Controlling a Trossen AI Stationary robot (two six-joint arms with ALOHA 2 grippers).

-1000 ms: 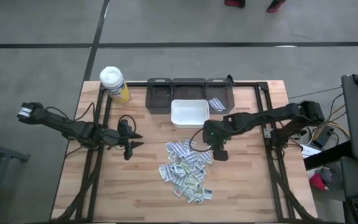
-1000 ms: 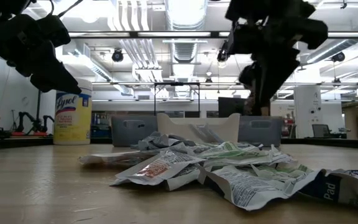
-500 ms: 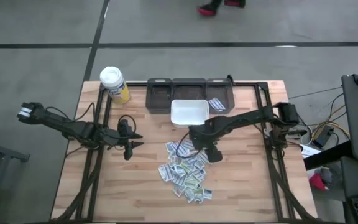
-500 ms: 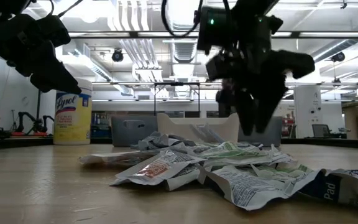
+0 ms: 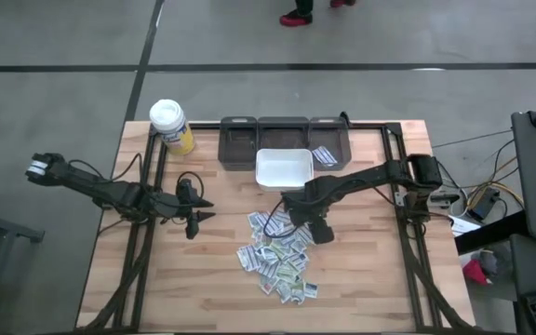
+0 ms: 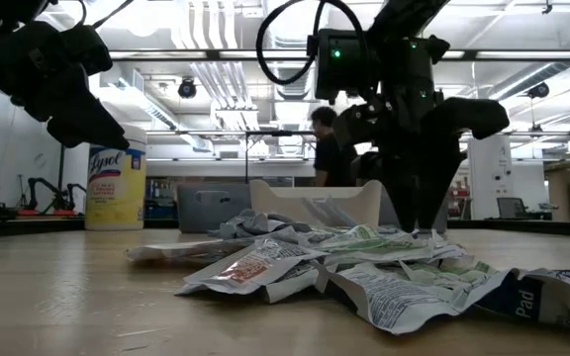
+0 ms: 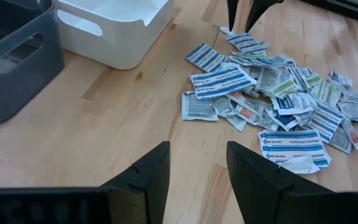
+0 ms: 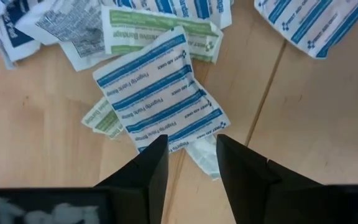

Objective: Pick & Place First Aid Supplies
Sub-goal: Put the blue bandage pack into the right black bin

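- Wooden table (image 5: 203, 270) on a grey floor, seen from above; the low view looks across it into a lab room with ceiling lights, where a person (image 6: 327, 148) stands behind the bins.
- First aid supplies (image 5: 277, 249): a loose heap of small flat packets near the table's middle, white-grey with blue, green and red print, many overlapping. In the left wrist view the heap (image 7: 278, 102) spreads to the right of the white bin (image 7: 114, 28).
- White bin (image 5: 283, 168) sits in front of a row of three dark grey bins (image 5: 284, 140) at the far edge. A packet (image 5: 324, 155) lies in the rightmost dark bin.
- Yellow bottle (image 5: 171, 127) with white lid stands at the far left corner, well apart from the heap.
- Right gripper (image 5: 307, 226) is at the heap's far right edge, pointing down. Its own wrist view shows its fingers (image 8: 145, 171) parted, with a blue-striped packet (image 8: 157, 93) lying on the table just ahead of them; nothing sits between the fingers. In the low view it (image 6: 419, 213) hangs close over the pile.
- Left gripper (image 5: 196, 207) waits over bare wood to the left of the heap, fingers (image 7: 145, 180) spread, nothing held.
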